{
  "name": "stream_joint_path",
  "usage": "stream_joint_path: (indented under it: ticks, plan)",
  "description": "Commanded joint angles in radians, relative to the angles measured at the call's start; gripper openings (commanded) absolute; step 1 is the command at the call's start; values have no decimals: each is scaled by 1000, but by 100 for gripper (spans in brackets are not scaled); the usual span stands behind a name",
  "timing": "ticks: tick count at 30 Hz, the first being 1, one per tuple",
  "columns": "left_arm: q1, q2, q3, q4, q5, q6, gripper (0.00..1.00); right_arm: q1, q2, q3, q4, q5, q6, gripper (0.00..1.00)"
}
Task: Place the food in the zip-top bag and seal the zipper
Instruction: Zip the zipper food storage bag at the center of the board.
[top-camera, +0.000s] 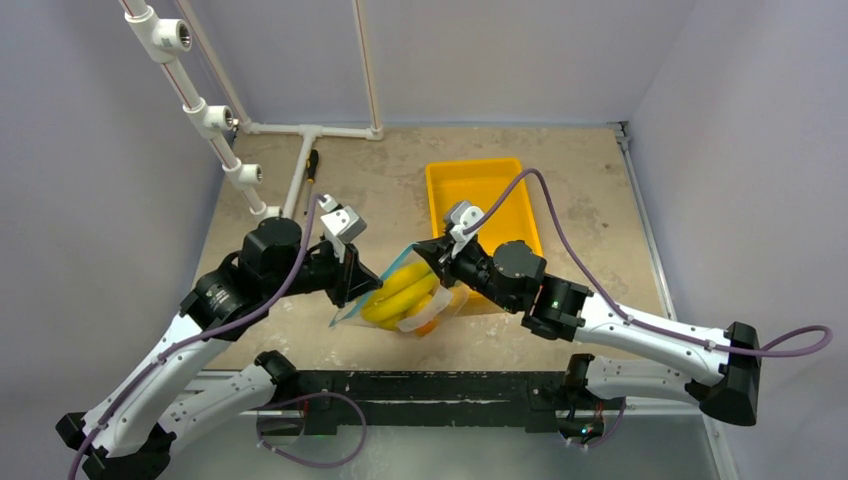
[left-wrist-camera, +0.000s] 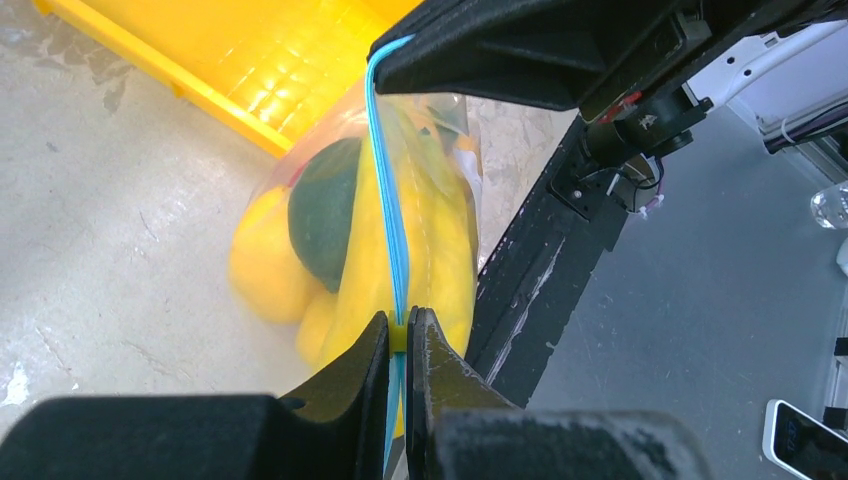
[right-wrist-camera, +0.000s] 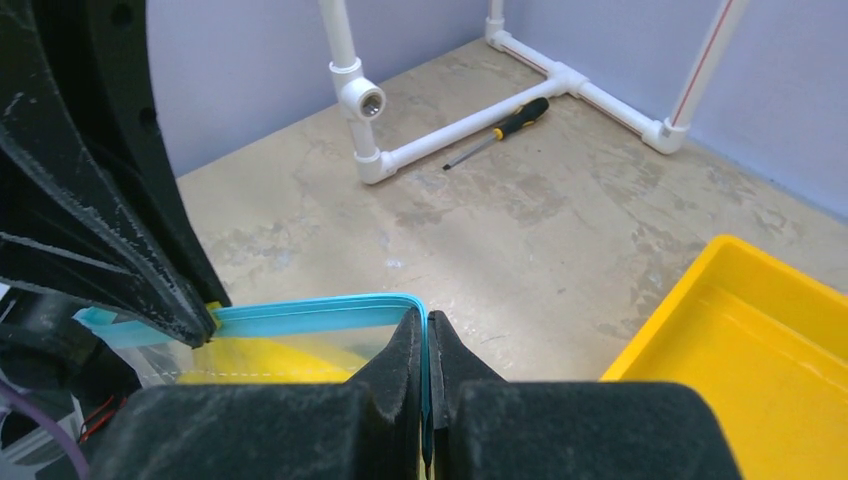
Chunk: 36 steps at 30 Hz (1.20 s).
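The zip-top bag (top-camera: 412, 300) is stretched between my two grippers in front of the tray, with its body sagging below the strip. The food shows through the clear plastic: yellow banana pieces (left-wrist-camera: 445, 250), a dark green piece (left-wrist-camera: 325, 215), and an orange bit (top-camera: 428, 325). The teal-blue zipper (left-wrist-camera: 388, 190) runs taut from one gripper to the other. My left gripper (left-wrist-camera: 400, 325) is shut partway along it, with a small yellow tab between its tips. My right gripper (right-wrist-camera: 427, 325) is shut on one end of the zipper (right-wrist-camera: 310, 315), which bends around its tip.
The yellow tray (top-camera: 480, 185) stands just behind the bag, beside the right arm. A white pipe frame (top-camera: 300, 132) and a screwdriver (top-camera: 311, 168) lie at the back left. The black base rail (left-wrist-camera: 540, 270) runs along the table's near edge.
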Motion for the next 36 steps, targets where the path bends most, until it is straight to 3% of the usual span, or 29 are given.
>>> stream_joint_path:
  ticks: [1, 23, 36]
  plan:
    - [-4, -30, 52, -105, 8, -27, 0, -28, -45, 17, 79, 238, 14, 0]
    - [-4, -76, 115, -242, -111, -60, 0, -28, -34, 22, 125, 553, 45, 0]
    - [-3, -98, 120, -302, -213, -83, 0, -29, -75, 16, 126, 541, 53, 0]
